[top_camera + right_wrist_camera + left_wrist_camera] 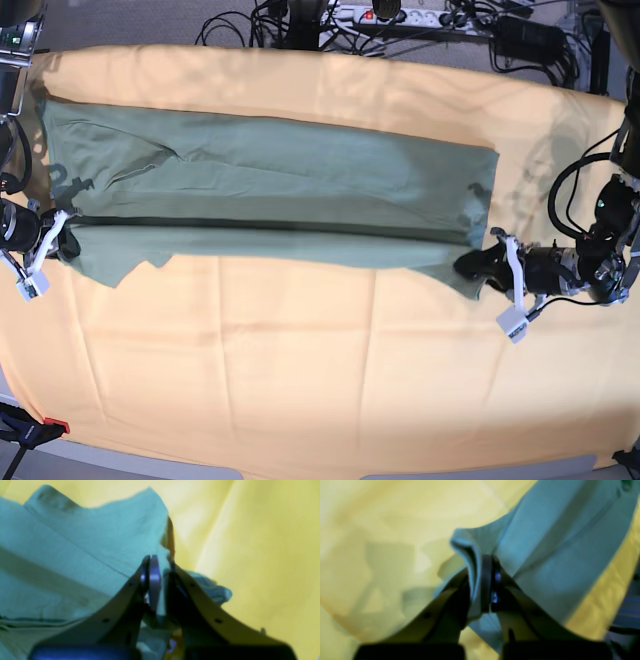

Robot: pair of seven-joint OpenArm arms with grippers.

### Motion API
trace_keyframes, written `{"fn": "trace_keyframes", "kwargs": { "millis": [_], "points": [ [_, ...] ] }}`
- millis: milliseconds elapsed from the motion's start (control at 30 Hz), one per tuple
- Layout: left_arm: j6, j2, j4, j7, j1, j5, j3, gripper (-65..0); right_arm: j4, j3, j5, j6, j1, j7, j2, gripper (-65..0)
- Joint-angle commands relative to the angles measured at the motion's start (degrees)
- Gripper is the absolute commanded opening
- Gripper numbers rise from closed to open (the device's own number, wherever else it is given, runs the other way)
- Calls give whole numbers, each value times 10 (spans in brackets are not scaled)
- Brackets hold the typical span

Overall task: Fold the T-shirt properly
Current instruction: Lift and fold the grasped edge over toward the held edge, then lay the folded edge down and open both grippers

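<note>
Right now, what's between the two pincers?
In the base view, only the T-shirt, stretched over the orange-yellow cloth from the right pincer to the left pincer, each shut on an end.

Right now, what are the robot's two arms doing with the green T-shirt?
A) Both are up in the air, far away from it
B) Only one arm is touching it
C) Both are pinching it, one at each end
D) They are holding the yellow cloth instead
C: in both wrist views the jaws are closed on green fabric, and the base view shows the left gripper and right gripper at opposite ends of the T-shirt.
</note>
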Motion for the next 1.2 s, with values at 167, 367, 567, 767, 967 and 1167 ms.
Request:
{"fn": "trace_keyframes", "kwargs": {
  "millis": [167,367,567,767,967,1167],
  "points": [
    [-4,-28,71,113,-21,-70,-8,-650,10,7,1,-1,15,3,16,-650],
    [-4,-28,101,192,-19,-106,-8,-650,10,7,1,-1,14,2,16,-650],
    [-4,-28,98,182,-17,-77,-8,-650,10,7,1,-1,15,-15,16,-650],
    [-4,-28,98,184,-7,-89,-8,-367,10,7,1,-1,16,-14,16,-251],
    [-2,-30,98,183,27,-85,-8,-316,10,7,37,-1,20,-12,17,-249],
    [-2,-30,98,179,63,-85,-8,-316,10,7,154,-1,29,-7,14,-249]
  ]
}}
